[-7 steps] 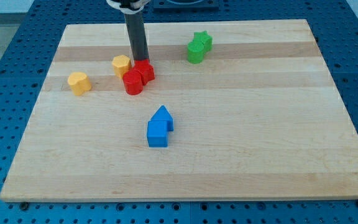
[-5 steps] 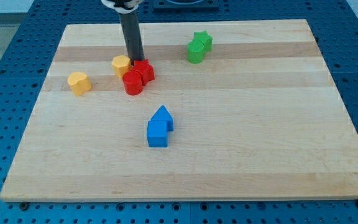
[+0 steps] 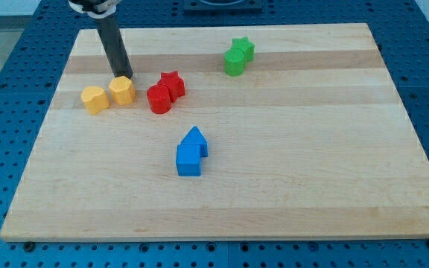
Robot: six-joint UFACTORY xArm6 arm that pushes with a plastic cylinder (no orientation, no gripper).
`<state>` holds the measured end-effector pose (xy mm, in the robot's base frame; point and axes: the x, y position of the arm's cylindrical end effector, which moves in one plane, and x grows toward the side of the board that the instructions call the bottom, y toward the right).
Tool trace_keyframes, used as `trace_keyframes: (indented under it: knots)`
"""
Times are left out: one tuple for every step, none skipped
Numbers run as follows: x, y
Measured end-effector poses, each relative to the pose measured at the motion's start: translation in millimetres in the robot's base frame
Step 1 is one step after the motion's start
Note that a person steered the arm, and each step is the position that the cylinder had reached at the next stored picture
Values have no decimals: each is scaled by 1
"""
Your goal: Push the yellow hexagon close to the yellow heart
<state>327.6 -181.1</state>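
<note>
My tip [image 3: 123, 77] now upper left, touching top edge of yellow hexagon [image 3: 122, 91], hexagon shifted left from red blocks [image 3: 164, 91], just beside yellow heart [image 3: 94, 98], rod carries no gripper, nothing held.

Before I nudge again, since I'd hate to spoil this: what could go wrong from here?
My tip sits at the top edge of the yellow hexagon, which is about touching the yellow heart. Pushing further could shove both yellow blocks apart or knock the heart toward the board edge at the view's left.
</note>
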Motion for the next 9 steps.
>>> trace_keyframes:
  knots:
    - [0, 12]
    - [0, 23]
    - [5, 29]
    - [27, 29]
    - [41, 29]
    - [48, 29]
    - [56, 28]
    - [59, 28]
    - [65, 28]
